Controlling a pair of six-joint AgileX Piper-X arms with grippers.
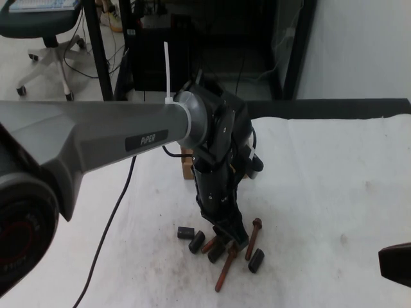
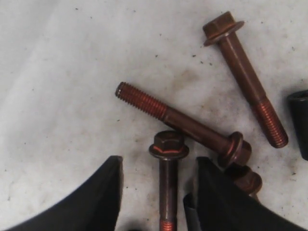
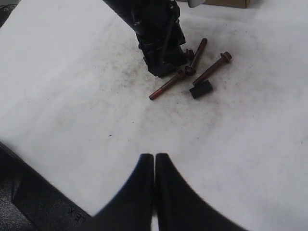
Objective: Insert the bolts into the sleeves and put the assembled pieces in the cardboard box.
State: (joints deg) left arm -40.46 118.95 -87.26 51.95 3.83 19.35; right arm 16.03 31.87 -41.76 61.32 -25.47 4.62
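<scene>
Several rust-brown bolts and black sleeves lie in a cluster on the white cloth. My left gripper hangs low over them, open, its fingers on either side of one bolt without closing on it. Two more bolts lie just beyond, and a sleeve is at the edge. In the high view I see a bolt, another bolt and sleeves. My right gripper is shut and holds nothing, off to the near right.
The cardboard box stands behind the left arm, mostly hidden by it; its edge also shows as the cardboard box in the right wrist view. A black cable runs over the cloth on the left. Bare cloth spreads to the right.
</scene>
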